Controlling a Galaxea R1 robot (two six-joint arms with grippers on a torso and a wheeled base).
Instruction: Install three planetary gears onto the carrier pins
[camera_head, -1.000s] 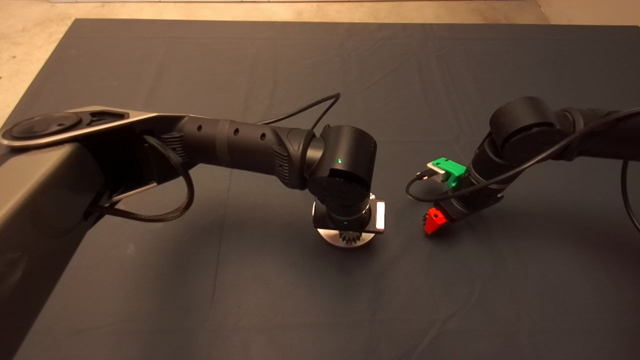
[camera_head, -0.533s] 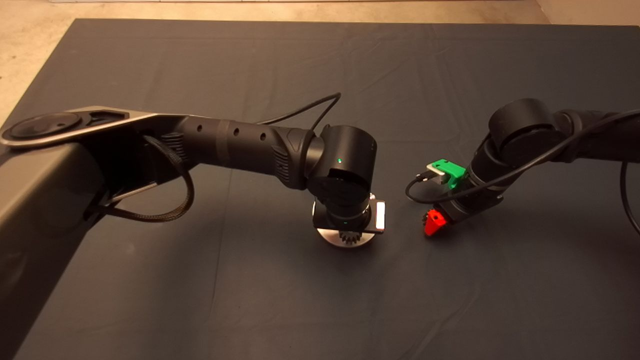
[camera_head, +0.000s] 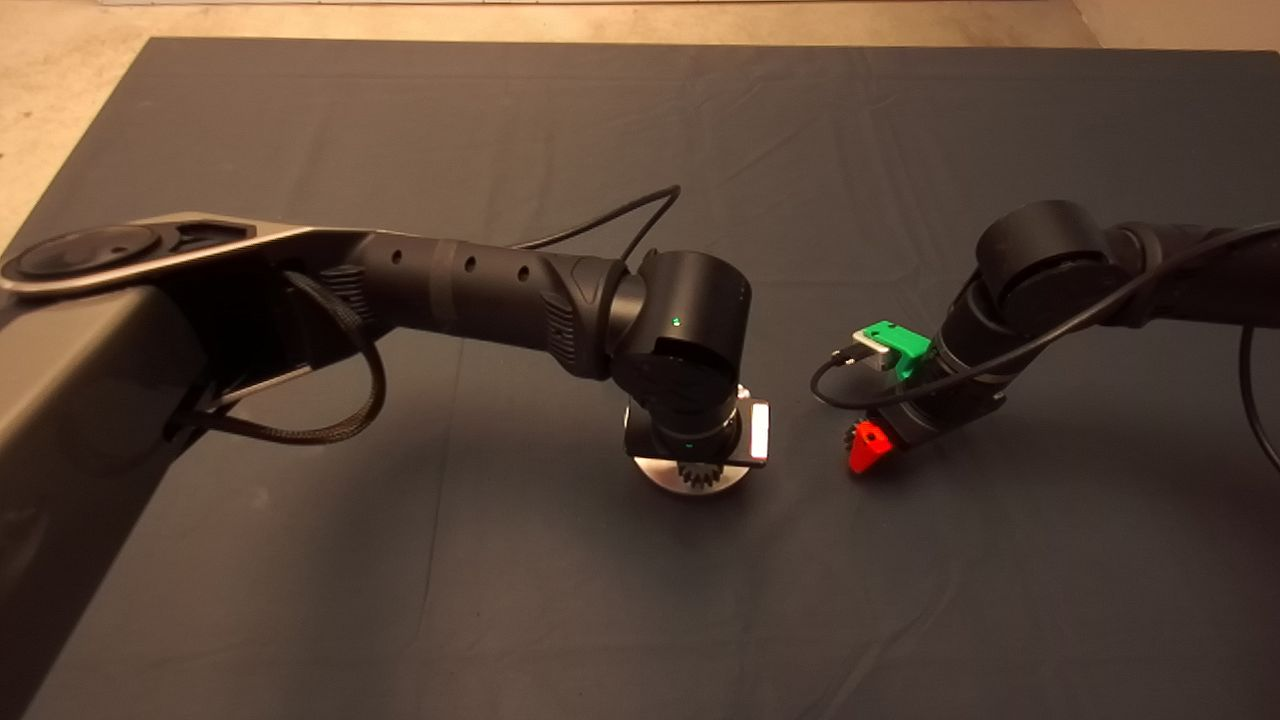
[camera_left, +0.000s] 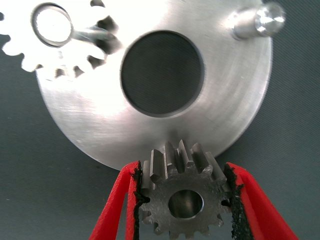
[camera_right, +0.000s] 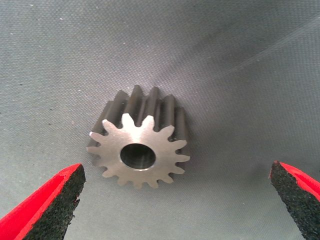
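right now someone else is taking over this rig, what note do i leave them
Left hand: shut on a gear, held over the edge of the carrier plate, at mid-mat.
Right hand: open, hovering over the last gear, which lies flat on the mat, right of the plate.
Done: one gear sits on its pin.
Left: seat the held gear; one bare pin shows, the third pin is hidden. Then pick up and mount the last gear.
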